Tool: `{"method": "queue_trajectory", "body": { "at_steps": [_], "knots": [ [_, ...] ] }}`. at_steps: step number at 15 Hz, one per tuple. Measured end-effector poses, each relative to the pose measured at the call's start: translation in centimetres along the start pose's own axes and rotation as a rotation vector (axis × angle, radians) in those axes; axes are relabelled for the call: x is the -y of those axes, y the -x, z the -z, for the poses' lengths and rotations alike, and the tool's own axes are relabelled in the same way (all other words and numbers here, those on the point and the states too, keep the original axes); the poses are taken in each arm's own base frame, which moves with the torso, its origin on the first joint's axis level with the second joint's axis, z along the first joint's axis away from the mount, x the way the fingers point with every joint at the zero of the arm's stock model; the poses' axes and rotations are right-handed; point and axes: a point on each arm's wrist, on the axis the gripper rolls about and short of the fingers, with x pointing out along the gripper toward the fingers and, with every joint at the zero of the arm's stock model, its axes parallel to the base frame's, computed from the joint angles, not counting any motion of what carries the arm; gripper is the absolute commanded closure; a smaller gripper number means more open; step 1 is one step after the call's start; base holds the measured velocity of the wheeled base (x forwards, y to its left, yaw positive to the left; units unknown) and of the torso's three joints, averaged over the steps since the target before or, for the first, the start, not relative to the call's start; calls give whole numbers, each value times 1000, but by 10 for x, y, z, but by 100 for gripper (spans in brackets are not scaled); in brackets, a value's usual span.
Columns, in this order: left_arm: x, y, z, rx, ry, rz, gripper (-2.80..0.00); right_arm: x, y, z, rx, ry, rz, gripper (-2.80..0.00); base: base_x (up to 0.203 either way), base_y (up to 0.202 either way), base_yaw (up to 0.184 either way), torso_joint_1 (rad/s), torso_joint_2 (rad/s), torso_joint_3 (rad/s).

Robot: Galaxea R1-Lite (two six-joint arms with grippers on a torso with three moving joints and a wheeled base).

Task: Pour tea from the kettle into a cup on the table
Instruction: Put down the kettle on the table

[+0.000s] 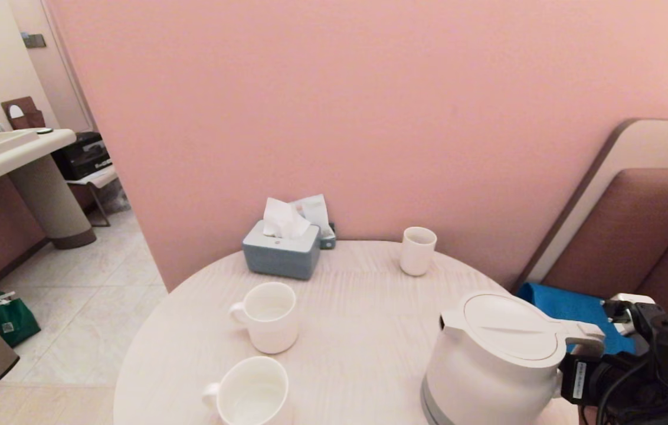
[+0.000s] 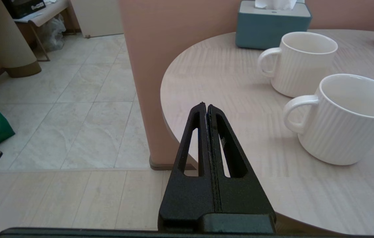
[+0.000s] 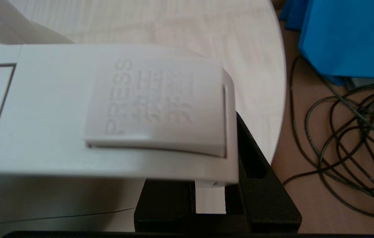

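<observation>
The white kettle (image 1: 493,360) is upright at the front right of the pale round table (image 1: 357,319), spout toward the mugs. Its base runs below the head view's edge. My right gripper (image 3: 210,195) is shut on the kettle's handle (image 3: 160,105), one black finger on each side. Two white ribbed mugs stand at the front left, the near mug (image 1: 251,392) and the one behind it (image 1: 267,316). A handleless white cup (image 1: 417,251) stands at the back. My left gripper (image 2: 206,105) is shut on nothing, at the table's left edge near the mugs (image 2: 345,119).
A blue-grey tissue box (image 1: 281,251) stands at the table's back by the pink wall. A padded chair back (image 1: 635,236) and a blue cloth (image 1: 576,310) lie right of the table. Dark cables (image 3: 349,138) coil on the seat there.
</observation>
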Motion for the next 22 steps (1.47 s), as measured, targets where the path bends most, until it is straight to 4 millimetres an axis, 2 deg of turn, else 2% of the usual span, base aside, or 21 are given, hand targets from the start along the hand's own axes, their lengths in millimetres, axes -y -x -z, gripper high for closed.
{"method": "queue_trajectory", "body": {
  "at_steps": [4,22],
  "knots": [
    [0,0,0,0,1,0,0,-1,2,5,-15,18,-6,0,0,0,0,0,0,0],
    [0,0,0,0,0,-1,0,-2,4,4,-15,90,-44,0,0,0,0,0,0,0]
  ]
}}
